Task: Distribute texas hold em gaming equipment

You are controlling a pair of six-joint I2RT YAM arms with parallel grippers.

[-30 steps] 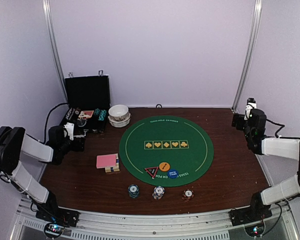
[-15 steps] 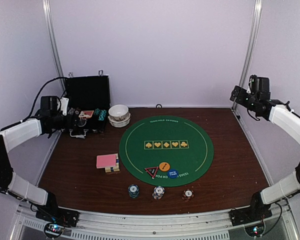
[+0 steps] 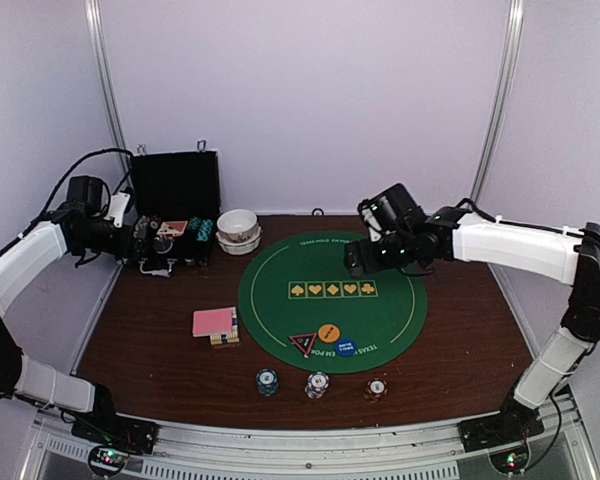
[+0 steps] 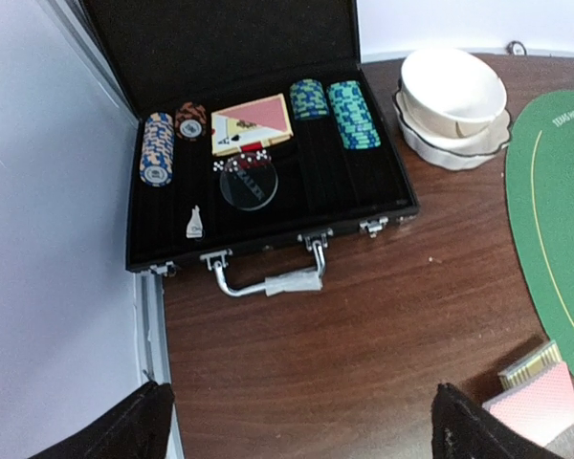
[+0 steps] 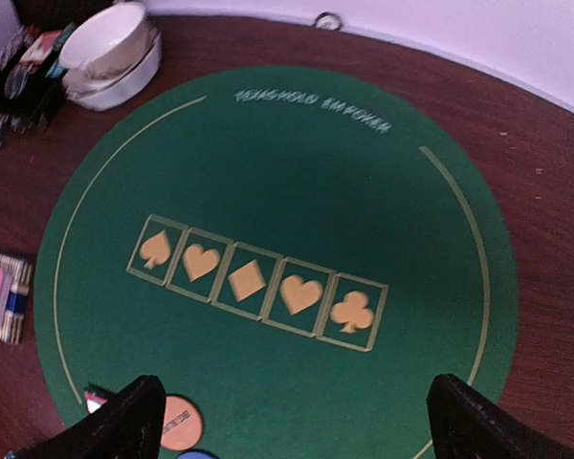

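The cards are seen as one pink-backed deck lying on the table, just beside the left edge of the mat. A striped-edged pack is seen against the deck; whether it lies under or beside it cannot be told. No card is seen dealt out, and the five printed suit boxes in the middle of the mat are bare.

Three stacks of chips are set in a row on the wood near the front edge, apart from one another: teal, white, brown. The buttons, orange, blue and red-triangle, are grouped close together on the near part of the mat.

Further chips are left in the open case at the far left, together with a second deck and a clear disc. Two stacked bowls stand just beside the case and appear to be empty.

The left gripper is held above the table in front of the case, its fingers spread wide with nothing between them. The right gripper is held above the mat, fingers likewise wide and empty.

The task is judged to be at an early stage: the stacks and buttons may count as laid out, but the deck is undealt, much is left in the case, and nothing is gripped.
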